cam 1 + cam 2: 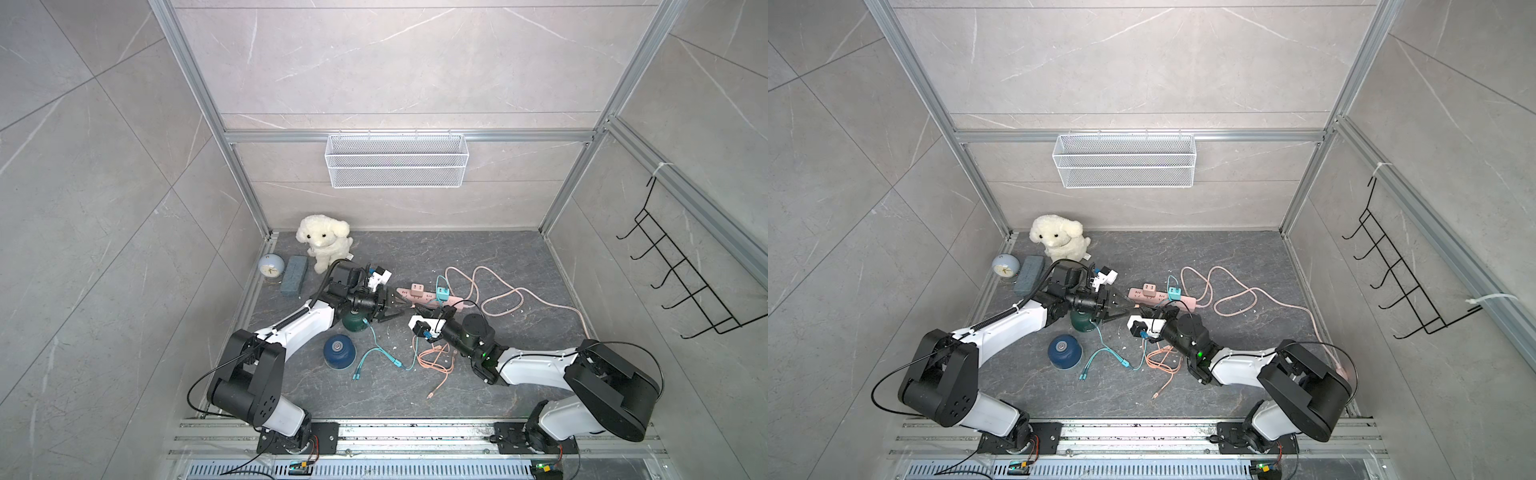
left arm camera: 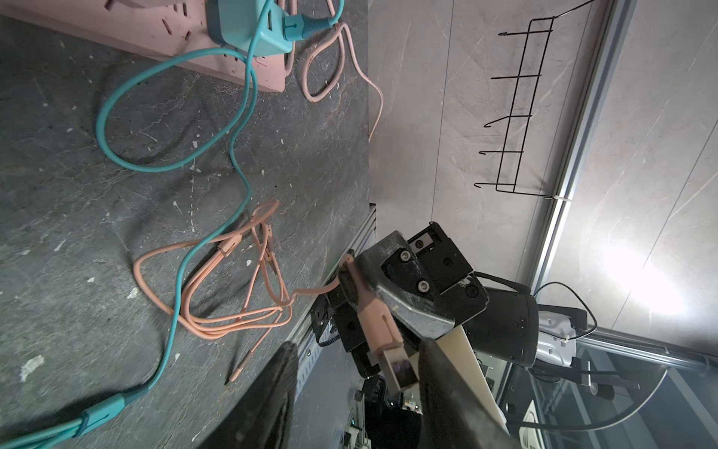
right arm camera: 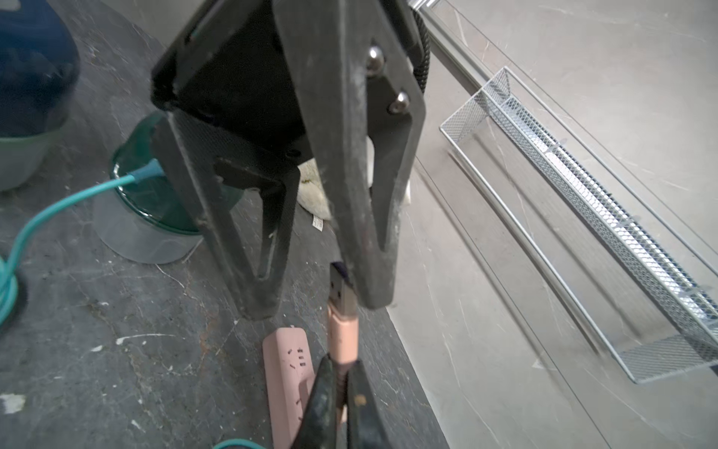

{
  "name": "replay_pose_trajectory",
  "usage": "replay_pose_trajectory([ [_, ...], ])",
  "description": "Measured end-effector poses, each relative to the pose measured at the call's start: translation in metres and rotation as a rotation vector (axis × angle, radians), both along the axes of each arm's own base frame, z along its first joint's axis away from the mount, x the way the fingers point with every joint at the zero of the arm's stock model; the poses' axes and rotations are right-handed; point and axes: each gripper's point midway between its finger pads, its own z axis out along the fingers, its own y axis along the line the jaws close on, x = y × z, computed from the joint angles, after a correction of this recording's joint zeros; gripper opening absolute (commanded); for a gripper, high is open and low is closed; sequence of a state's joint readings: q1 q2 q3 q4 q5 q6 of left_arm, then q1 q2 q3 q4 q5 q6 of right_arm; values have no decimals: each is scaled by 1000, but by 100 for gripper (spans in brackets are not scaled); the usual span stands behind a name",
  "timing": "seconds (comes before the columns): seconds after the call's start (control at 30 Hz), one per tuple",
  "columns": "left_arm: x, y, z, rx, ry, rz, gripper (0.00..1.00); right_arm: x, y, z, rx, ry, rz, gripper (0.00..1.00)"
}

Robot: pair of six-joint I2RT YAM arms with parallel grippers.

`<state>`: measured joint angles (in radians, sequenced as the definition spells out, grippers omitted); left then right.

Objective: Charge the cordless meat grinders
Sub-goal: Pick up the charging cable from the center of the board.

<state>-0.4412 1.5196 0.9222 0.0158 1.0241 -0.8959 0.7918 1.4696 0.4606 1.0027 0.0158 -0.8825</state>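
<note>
- Two grippers on one plug, how do we tag that?
- Right gripper [image 3: 341, 362] pinched tight on the pink body of the plug [image 3: 342, 334]. Left gripper [image 2: 355, 344] is half open, jaws either side of the metal tip. One finger looks to touch it, the other is apart. We call it a handover, grip not made yet.
- Outward?
- Pink cable [image 1: 436, 357] trails from the plug to a tangle on the floor, far end loose. Strip [image 1: 1160, 296] is just beyond the grippers, with the pink charger [image 1: 1149, 289] in it. We see no cable in that charger.
- Grinders?
- Green grinder [image 1: 355, 325] sits under the left wrist. Teal cable [image 3: 143, 177] is plugged into its side and runs to the teal charger [image 1: 1174, 294] on the strip. We count that one done. Blue grinder [image 1: 337, 348] is near it, nothing plugged in.
- So half?
- About half, we judge. Left to do: plug into the pink charger, loose end into the blue grinder.
</note>
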Motion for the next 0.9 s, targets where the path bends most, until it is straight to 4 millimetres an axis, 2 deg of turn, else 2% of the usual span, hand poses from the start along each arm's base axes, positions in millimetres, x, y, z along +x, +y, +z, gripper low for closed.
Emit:
replay_pose_trajectory([
  [0.27,4,-2,3,-16,14,14,43,15,-2,0,-72,-22,-66,6],
  [0.57,11,-7,-5,-19,50,24,31,15,1,-21,-183,-8,-46,9],
  [0.67,12,-7,-10,-12,69,26,24,16,2,-23,-195,-5,-46,9],
  [0.8,13,-8,-16,-5,94,29,5,18,2,-23,-198,-2,-50,11],
  [0.9,13,-8,-19,0,109,31,0,19,1,-24,-204,8,-55,18],
])
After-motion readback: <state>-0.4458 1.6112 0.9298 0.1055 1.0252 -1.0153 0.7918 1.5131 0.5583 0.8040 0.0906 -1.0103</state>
